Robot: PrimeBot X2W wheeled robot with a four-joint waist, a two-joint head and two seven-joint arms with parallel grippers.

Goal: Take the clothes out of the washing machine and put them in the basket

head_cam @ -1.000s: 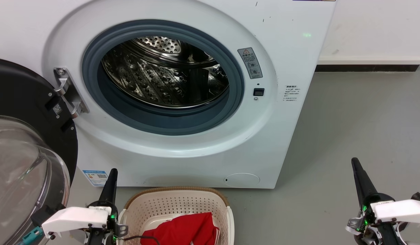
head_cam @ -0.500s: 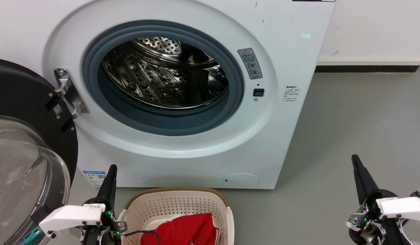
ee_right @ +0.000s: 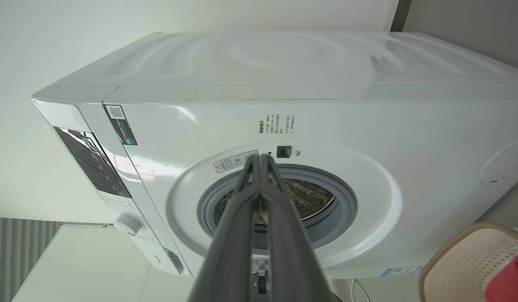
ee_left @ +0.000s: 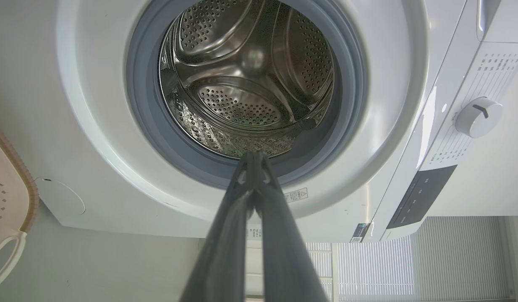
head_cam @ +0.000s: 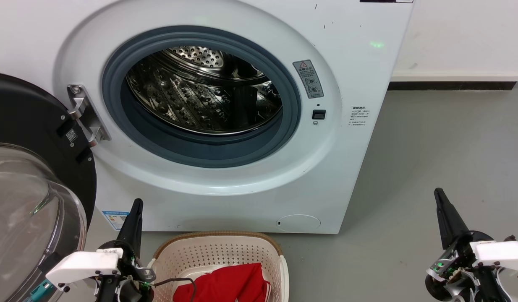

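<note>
The left gripper (head_cam: 136, 205) has its two long dark fingers pressed flat together, holding nothing. They rise from the white wrist housing at the lower left of the head view, leaning slightly right, tips before the lower front panel of the large white front-loading washing machine (head_cam: 359, 75). In the left wrist view the closed tips (ee_left: 252, 156) line up with the lower lip of the round grey rubber gasket (ee_left: 192, 163).

The right gripper (head_cam: 438, 193) is likewise clenched and empty. It sits low at the right, fingers tilted up and left above the grey floor (head_cam: 443, 138), well apart from the machine.

The bright red soft clothes (head_cam: 225, 285) lie in the low cream perforated plastic basket (head_cam: 217, 234) — brown woven-look rim, just in front of the machine, between the two arms. The black-rimmed round glass door (head_cam: 28, 126) stands open at the left, and the perforated steel drum (head_cam: 200, 96) shows through the opening.
</note>
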